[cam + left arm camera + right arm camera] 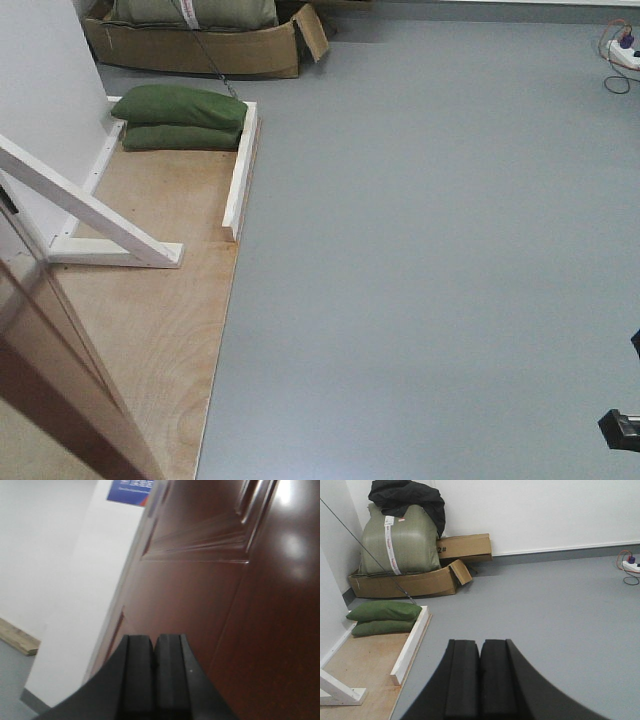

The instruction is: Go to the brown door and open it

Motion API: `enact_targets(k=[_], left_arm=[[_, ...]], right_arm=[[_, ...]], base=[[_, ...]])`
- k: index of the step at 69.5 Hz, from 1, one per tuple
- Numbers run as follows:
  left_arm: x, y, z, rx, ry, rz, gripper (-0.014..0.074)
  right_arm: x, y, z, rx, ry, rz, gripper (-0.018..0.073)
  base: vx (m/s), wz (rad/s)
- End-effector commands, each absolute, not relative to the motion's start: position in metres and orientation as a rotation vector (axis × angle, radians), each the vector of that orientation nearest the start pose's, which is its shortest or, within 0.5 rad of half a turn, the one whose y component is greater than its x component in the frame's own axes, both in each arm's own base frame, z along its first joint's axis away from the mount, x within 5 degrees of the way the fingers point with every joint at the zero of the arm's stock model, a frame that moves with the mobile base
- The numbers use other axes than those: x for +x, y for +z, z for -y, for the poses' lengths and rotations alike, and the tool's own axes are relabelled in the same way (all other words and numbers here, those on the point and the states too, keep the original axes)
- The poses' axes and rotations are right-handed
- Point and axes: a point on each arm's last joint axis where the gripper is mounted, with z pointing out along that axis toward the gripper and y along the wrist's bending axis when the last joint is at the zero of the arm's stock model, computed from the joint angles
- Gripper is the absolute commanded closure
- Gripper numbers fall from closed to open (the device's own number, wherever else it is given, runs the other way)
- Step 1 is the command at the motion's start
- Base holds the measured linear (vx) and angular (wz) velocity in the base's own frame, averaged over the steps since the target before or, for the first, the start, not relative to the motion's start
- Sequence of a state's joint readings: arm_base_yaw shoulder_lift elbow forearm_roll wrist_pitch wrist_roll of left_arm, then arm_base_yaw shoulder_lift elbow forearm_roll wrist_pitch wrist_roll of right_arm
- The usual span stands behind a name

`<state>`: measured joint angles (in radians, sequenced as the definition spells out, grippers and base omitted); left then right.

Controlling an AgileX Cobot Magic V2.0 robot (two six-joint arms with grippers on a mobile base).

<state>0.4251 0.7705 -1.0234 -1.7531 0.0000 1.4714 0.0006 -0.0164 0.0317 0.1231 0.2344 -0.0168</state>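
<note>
left gripper (154,645), nearest the left wrist lens: black pads pressed together along the full visible length, no gap, nothing clamped between. tips directed at the brown door (235,605); contact with the panel not determinable. door filling the centre and right of that view, glossy reddish-brown, raised panel moulding at the top, two bright reflections at upper right, image soft. left of the door: white wall (45,555), blue sign (131,491) cut off by the top edge, end of a wooden plank (17,641) at lower left.

front view only: door (50,380) as a slanted brown edge in the lower left corner, cut off by the left and bottom edges, over the plywood base (160,330). white support beams (95,215) running diagonally on the base. two green sandbags (182,118) stacked at its far end, against a white rail (240,165). cardboard box (200,48) behind, cut off at the top. grey floor (420,250) to the right. power strip (622,50) at upper right. black arm part (622,428) at the right edge, too cropped to identify.

right gripper (480,645), right wrist view: pads together, no gap, empty, above the grey floor. seen whole here only: olive sack (400,540) in the box, black garment (407,497) on top, second carton (465,547) beside. door not in this view.
</note>
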Motion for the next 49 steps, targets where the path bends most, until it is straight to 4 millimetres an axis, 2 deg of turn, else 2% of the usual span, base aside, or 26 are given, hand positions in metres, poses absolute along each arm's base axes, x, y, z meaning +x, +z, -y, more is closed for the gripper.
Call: enact_targets(k=[1,29,49], left_arm=[[0.131,0.490,-0.046,-0.384,-0.027,-1.135,0.0586],[0.167,0.480,-0.009,-0.189,-0.292,-1.251,0.0586],[0.186,0.469,0.019,-0.069,-0.391,-1.327,0.0586]], right_arm=[[0.056,0.189,-0.002,0.060,0.086,-1.645,0.0559],[0.056,0.189,-0.002,0.060,0.086,-1.645,0.0559],[0.056,0.189,-0.002,0.060,0.086,-1.645,0.0559]], base=[[0.00,0.00],[0.00,0.00],[0.00,0.00]])
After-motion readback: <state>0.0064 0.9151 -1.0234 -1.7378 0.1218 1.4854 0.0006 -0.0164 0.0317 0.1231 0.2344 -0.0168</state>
